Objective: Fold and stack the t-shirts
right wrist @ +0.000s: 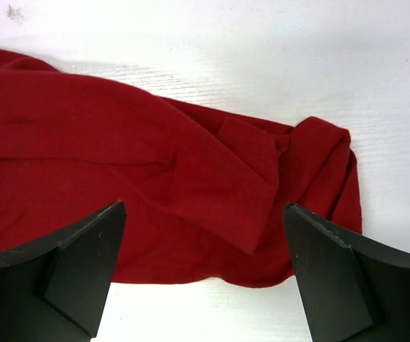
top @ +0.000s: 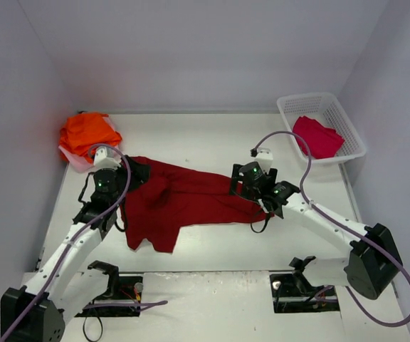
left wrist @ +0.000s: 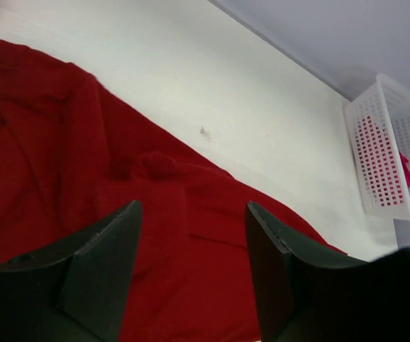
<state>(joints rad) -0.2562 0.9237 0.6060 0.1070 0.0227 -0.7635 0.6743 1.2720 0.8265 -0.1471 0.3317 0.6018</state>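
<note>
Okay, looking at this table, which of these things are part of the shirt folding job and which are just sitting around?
Part of the job:
dark red t-shirt, spread on the table
orange t-shirts, heaped at the far left
crimson t-shirt, in the basket

Just sitting around:
white basket, far right
purple cables on the arms

A: Dark red t-shirt [top: 180, 199] lies rumpled, stretched wide across the middle, one end folded over.
B: Orange t-shirts [top: 87, 134] heaped far left; crimson t-shirt [top: 317, 135] bunched inside the white basket [top: 312, 103].
</note>
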